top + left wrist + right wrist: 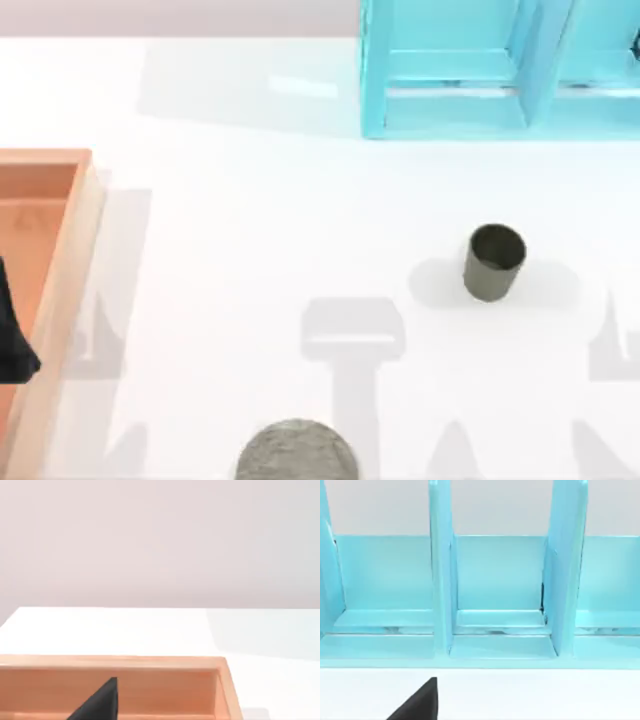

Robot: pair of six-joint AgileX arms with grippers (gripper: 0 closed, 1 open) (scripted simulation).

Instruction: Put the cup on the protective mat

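On the white bench I see first the blue rack at the far side, then the orange tray at the left edge, then the mat at the near edge, partly cut off, and last the cup, upright on the right half, well apart from the mat. The right arm is nearer, so I would bring it down over the cup, grip the wall low, lift straight, and set it in the mat's centre. Nothing stands between the two. A dark tip shows in each wrist view, but whether either end effector is released or clenched, I cannot tell.
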